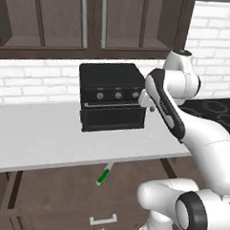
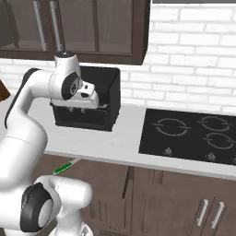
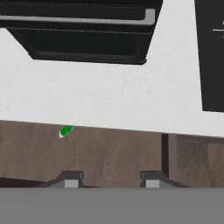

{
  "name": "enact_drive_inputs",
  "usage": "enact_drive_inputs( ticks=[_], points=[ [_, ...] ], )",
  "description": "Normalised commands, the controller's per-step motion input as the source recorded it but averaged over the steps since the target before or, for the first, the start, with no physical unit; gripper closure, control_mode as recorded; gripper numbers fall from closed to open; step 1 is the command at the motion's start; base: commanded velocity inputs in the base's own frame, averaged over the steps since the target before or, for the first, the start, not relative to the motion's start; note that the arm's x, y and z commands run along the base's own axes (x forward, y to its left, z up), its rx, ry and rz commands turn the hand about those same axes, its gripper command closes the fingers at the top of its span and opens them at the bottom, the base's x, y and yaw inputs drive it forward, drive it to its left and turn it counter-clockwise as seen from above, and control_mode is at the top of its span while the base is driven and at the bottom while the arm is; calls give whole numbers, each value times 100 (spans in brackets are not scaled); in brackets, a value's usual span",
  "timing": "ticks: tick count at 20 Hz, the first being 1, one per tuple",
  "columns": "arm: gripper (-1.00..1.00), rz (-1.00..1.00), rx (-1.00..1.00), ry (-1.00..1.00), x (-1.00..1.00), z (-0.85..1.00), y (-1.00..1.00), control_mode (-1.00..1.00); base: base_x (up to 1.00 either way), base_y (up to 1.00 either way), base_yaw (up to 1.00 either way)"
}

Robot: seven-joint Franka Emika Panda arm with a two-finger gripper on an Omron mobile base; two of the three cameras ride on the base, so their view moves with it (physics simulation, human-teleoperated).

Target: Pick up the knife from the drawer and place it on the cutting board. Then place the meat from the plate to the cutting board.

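1. The knife lies in the open drawer, just under the front edge of the counter. Its silvery blade runs back under that edge and its green handle points out toward the robot.
2. The gripper hangs above the front of the counter, well apart from the knife. Two finger tips stand apart with nothing between them, so the hand is empty and partly open.
3. By my judgement the knife is light, stiff and smooth. The thin blade would slip or twist in the fingers, so the thicker green handle, taken across its middle, looks the safer hold.
4. Lying flat on the drawer floor and partly under the counter edge, it leaves little room. The fingers will probably have to come in low from the front.
5. Count: one knife, one open drawer, one black toaster oven at the back of the counter, one black cooktop with four rings toward the counter's right end.
6. Judged from this, the first pick is not yet made.
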Motion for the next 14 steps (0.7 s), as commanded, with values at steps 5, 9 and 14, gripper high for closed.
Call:
enact_drive_inputs(
  ticks=[5, 9, 14],
  points=[
    [-100, 0, 0, 0, 0, 0, 0, 100, -26, 8, 0],
    [-100, 0, 0, 0, 0, 0, 0, 100, -58, 50, 7],
    [-100, 0, 0, 0, 0, 0, 0, 100, -45, 47, 6]
  ],
)
